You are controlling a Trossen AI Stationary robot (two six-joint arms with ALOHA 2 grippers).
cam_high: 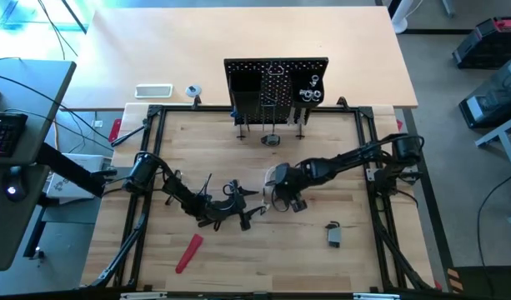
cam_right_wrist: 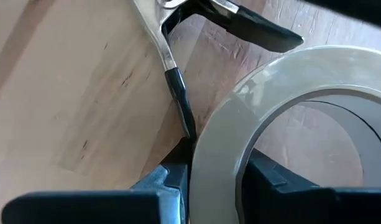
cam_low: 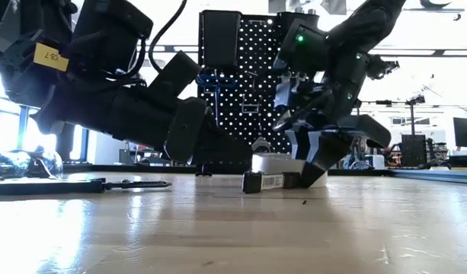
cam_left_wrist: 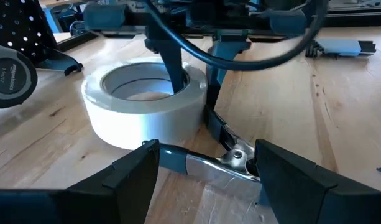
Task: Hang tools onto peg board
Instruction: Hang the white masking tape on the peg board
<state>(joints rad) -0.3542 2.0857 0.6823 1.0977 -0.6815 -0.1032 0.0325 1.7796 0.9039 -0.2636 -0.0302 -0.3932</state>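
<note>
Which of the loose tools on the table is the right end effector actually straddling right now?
The white tape roll: the right end effector has one finger inside its ring, one outside. The pliers lie alongside; the red-handled tool lies apart.

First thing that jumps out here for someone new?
Mid-table, the right gripper straddles the wall of the white tape roll, one finger inside the ring, one outside. Right beside it, the left gripper sits open around the pliers lying flat on the wood. At the table's far edge stands the black peg board, some tools already hung.
</note>
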